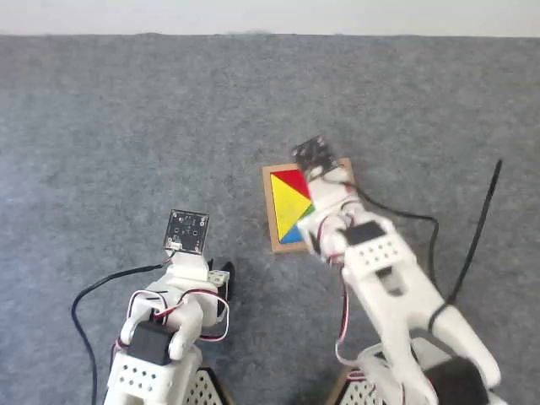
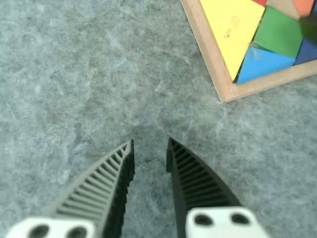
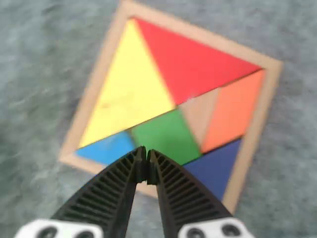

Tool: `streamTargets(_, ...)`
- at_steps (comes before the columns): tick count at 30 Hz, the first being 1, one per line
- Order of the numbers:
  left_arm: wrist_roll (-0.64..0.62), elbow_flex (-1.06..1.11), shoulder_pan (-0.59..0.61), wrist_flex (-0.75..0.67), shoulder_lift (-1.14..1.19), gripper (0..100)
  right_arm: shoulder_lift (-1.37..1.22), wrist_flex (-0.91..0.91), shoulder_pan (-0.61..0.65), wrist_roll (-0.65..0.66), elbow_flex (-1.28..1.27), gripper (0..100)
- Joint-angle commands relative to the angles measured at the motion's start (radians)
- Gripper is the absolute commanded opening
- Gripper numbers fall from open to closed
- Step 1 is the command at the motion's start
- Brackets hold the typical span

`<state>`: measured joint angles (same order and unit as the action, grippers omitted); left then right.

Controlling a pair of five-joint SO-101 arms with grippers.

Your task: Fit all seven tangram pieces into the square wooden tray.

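The square wooden tray [image 1: 270,209] [image 3: 270,104] [image 2: 210,52] lies on the grey carpet right of centre. Inside it sit a yellow triangle [image 3: 126,96], a red triangle [image 3: 190,62], a green square [image 3: 166,136], a light blue triangle [image 3: 106,148], an orange piece [image 3: 233,111], a dark blue piece [image 3: 215,166] and a tan triangle [image 3: 200,116], all flat. My right gripper [image 3: 147,151] [image 1: 314,218] hangs over the tray's near side, shut and holding nothing. My left gripper [image 2: 150,145] [image 1: 221,278] is low over bare carpet left of the tray, its fingers slightly apart and empty.
Grey carpet [image 1: 126,126] covers the whole table. A black cable [image 1: 472,245] runs along the right arm's side and another black cable [image 1: 84,295] loops left of the left arm. Open carpet stretches behind and to the left of the tray.
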<state>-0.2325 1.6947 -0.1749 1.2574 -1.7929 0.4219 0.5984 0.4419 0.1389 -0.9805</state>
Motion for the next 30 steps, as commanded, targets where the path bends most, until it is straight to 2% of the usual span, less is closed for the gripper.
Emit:
streamTargets(1,-0.006,-0.012,-0.002,0.002,-0.017,11,0.085,-0.027,0.048,-0.003,-0.018,0.7)
streamTargets(12,-0.006,-0.012,-0.002,0.002,-0.017,11,-0.26,-0.087,0.048,-0.003,0.092,0.7)
streamTargets(16,-0.006,-0.012,-0.002,0.002,-0.017,11,-0.254,-0.03,0.047,-0.003,0.126,0.7)
streamTargets(23,-0.006,-0.012,-0.002,0.002,-0.017,11,0.094,0.105,-0.067,-0.009,0.089,0.7)
streamTargets(30,-0.006,-0.012,-0.002,0.002,-0.017,11,0.581,0.26,-0.15,-0.003,-0.19,0.8)
